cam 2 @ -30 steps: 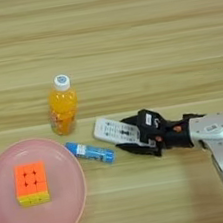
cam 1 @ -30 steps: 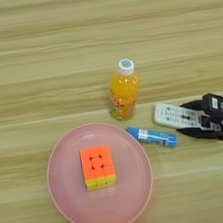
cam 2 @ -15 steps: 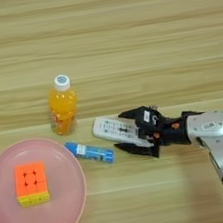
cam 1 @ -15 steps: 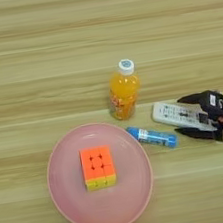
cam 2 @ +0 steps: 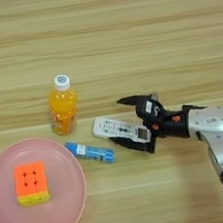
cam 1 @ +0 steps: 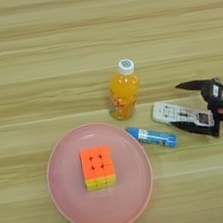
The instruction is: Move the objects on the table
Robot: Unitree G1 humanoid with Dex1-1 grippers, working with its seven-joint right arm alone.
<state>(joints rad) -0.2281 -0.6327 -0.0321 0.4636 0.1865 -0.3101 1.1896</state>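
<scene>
Wide light wooden table (cam 2: 121,26) with horizontal plank grain, seen from above. A small orange-drink bottle with a white cap (cam 2: 62,106) stands upright left of centre. Just below and to its right lies a slim blue tube with a white band (cam 2: 89,152), slanting down to the right; its left end comes close to the rim of a round pink plate (cam 2: 72,205), though whether the two touch cannot be told. The plate sits at the lower left, its left side cut by the frame edge in the right eye view, and carries an orange-and-yellow puzzle cube (cam 2: 30,184) near its middle.

A white rectangular remote with grey buttons (cam 2: 117,130) lies flat right of the tube, apart from it, slanting likewise. The right gripper (cam 2: 127,120), two black fingers on a silver forearm (cam 2: 220,132) entering from the lower right, has its fingers spread wide: one tip lies beyond the remote's far long edge, the other beyond its near edge, so the remote's right end sits between them without being pinched.

Open room: the whole upper quarter of the table, and the strip along the bottom between plate and forearm.
</scene>
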